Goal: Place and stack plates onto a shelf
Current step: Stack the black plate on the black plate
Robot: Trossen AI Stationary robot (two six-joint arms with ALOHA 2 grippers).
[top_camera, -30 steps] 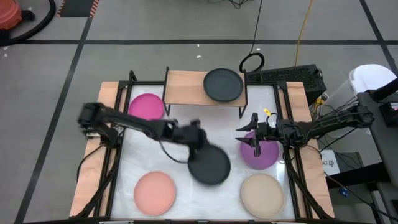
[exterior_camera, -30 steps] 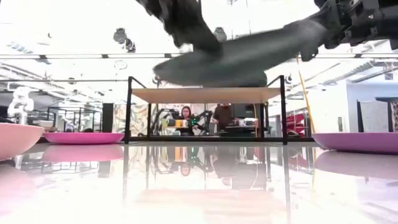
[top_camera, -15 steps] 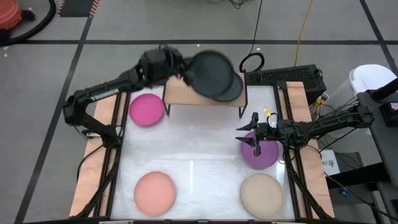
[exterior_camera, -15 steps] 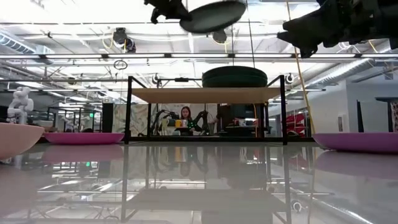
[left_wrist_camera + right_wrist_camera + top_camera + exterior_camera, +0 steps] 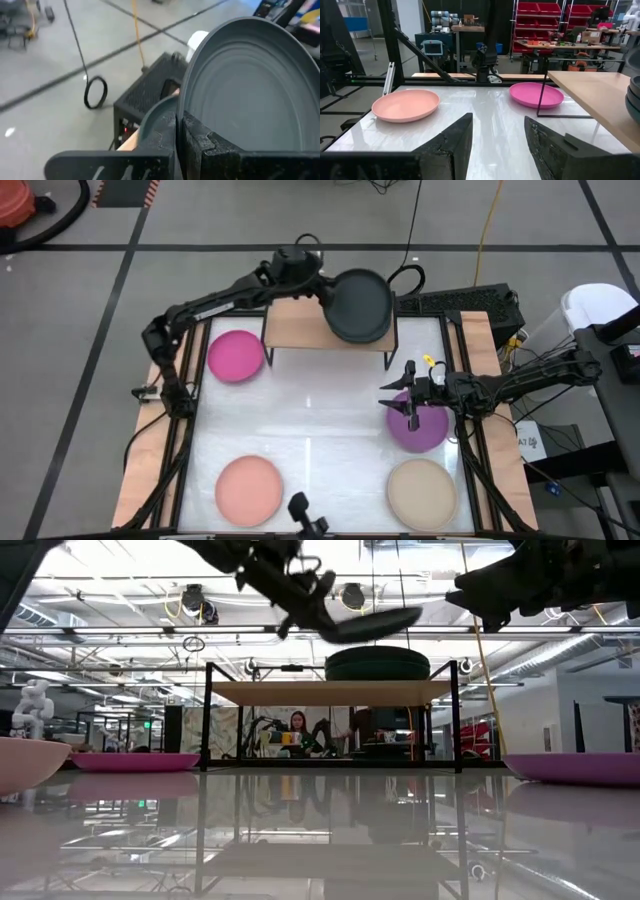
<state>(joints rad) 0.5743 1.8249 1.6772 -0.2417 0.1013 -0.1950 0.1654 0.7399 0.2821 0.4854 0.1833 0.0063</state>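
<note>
My left gripper (image 5: 322,288) is shut on a dark plate (image 5: 362,302) and holds it in the air over the right half of the light-wood shelf (image 5: 300,326). A stack of dark plates (image 5: 378,663) rests on that half of the shelf, just under the held plate (image 5: 372,624). My right gripper (image 5: 410,406) hangs open above the purple plate (image 5: 428,430), touching nothing. The magenta plate (image 5: 236,355), salmon plate (image 5: 249,488) and beige plate (image 5: 421,490) lie flat on the white tabletop. My left gripper pinches the dark plate's rim (image 5: 181,107) between its two fingers (image 5: 192,142), on the side toward the table's left. The fingers come from the table's left, slanting slightly down. The plate is lifted clear and tilted, close above the stack on the shelf.
The shelf's left half (image 5: 292,320) is bare wood. A black box (image 5: 460,305) and a cable loop (image 5: 405,280) lie beyond the far edge. A small black device (image 5: 300,508) stands at the table's near edge. White tabletop (image 5: 320,420) shows between the plates.
My left gripper has carried the dark plate from low over the table's middle up and toward the far edge, over the shelf. In the last half second it has shifted right and come down toward the stack, the plate tilting. My right arm has kept still.
</note>
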